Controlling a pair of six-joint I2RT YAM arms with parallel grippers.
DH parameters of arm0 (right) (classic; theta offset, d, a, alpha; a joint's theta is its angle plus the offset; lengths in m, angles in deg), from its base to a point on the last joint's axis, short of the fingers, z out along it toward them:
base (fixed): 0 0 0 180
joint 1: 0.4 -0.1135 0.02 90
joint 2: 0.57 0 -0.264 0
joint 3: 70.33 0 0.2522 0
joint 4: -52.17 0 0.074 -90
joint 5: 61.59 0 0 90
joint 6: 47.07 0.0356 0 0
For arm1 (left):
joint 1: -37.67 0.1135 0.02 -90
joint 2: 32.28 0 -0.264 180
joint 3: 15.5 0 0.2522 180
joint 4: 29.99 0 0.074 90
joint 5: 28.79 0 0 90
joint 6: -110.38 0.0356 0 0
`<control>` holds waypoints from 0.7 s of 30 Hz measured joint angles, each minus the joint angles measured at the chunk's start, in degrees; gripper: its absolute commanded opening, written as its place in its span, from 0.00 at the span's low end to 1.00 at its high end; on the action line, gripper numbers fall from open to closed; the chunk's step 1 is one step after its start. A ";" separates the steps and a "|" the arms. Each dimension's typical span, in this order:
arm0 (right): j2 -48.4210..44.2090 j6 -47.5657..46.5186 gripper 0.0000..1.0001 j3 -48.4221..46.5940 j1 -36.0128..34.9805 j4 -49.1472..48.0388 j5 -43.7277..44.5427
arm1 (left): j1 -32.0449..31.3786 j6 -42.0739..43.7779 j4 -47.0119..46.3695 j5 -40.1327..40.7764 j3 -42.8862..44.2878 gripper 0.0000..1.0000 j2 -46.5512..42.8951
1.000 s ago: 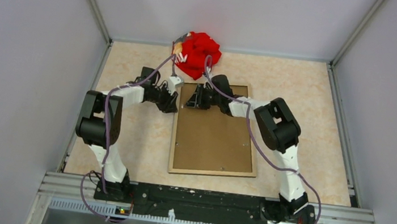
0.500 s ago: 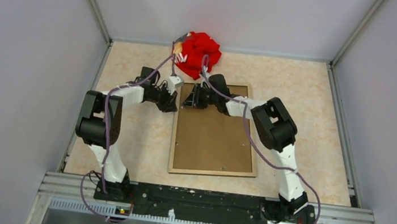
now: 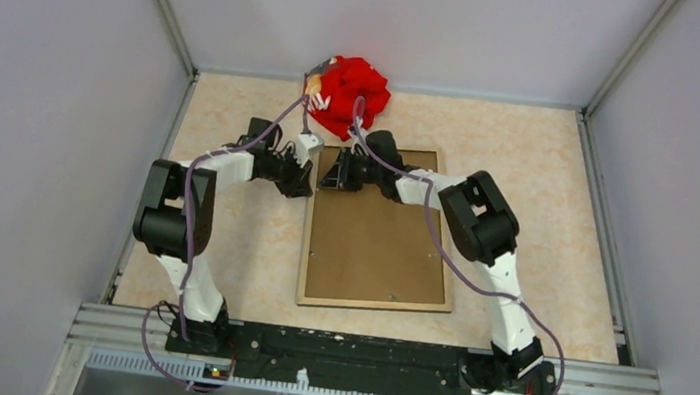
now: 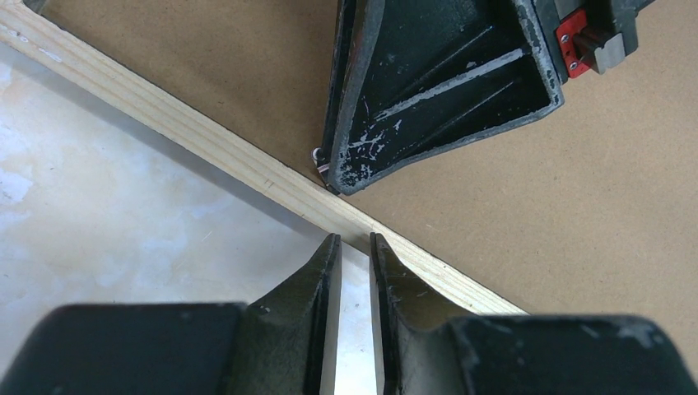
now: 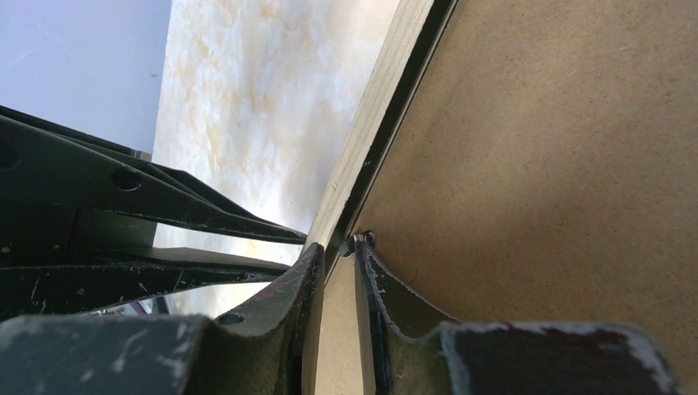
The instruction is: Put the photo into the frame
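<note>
**Item: the frame** (image 3: 307, 253). It lies flat in the middle of the worktop (image 3: 543, 231), light wood back upward, long sides running from the near edge toward the far edge.

**Item: the photo** (image 3: 375, 251). It sits inside the frame with its brown board back upward (printed side not visible).

**Item: left fingers** (image 4: 325, 263). They are low at the frame's left rail near its far left corner, tips touching the rail's outer edge. A narrow gap stands between them, with nothing in it.

**Item: right fingers** (image 5: 309, 271). They rest over the board just inside that same corner, narrowly apart, one tip at a small metal tab (image 5: 362, 239). Nothing is seen clamped.

**Item: red cloth bundle** (image 3: 348, 97). It lies at the far edge, apart from the frame.
</note>
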 measured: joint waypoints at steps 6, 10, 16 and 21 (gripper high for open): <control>0.50 0.44 0.19 -0.07 0.00 -1.03 -1.46 | 0.00 0.00 0.00 0.00 0.00 0.24 0.00; 0.59 0.96 0.19 -0.07 0.00 -1.29 -1.81 | 0.00 0.02 0.00 0.00 0.00 0.24 0.00; 1.07 3.06 0.19 0.09 0.00 -2.80 -1.99 | 0.00 0.00 0.00 0.00 0.00 0.24 0.00; 1.14 5.07 0.19 0.48 -0.15 -4.24 -1.49 | 0.00 0.02 0.00 0.00 0.00 0.23 0.00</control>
